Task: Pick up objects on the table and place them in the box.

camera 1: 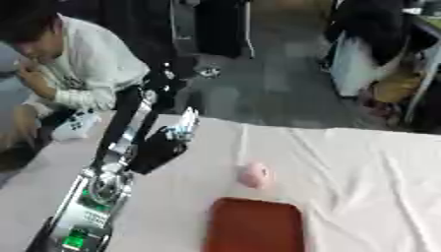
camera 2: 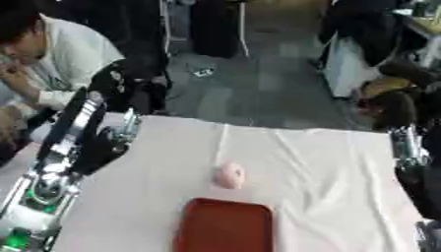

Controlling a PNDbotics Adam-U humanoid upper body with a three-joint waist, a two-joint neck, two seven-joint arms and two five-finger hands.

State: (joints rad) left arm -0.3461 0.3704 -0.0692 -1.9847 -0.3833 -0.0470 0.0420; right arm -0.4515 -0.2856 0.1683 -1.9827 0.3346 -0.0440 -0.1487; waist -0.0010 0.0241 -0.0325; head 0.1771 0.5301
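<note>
1. Left eye view: pink lump point(camera 1: 253, 175) sits on the white table point(camera 1: 362, 162) at lower centre, just above the red box point(camera 1: 255, 225). My left hand point(camera 1: 162, 145), left of centre, holds nothing I can see; whether its fingers are spread I cannot tell.
2. Right eye view: my right hand point(camera 2: 406, 147) shows at the right edge, fingers unclear. I should come down over the lump before closing.

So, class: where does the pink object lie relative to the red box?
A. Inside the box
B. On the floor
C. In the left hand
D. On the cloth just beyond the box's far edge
D: the pink object lies on the white cloth just past the far edge of the red box.
</note>
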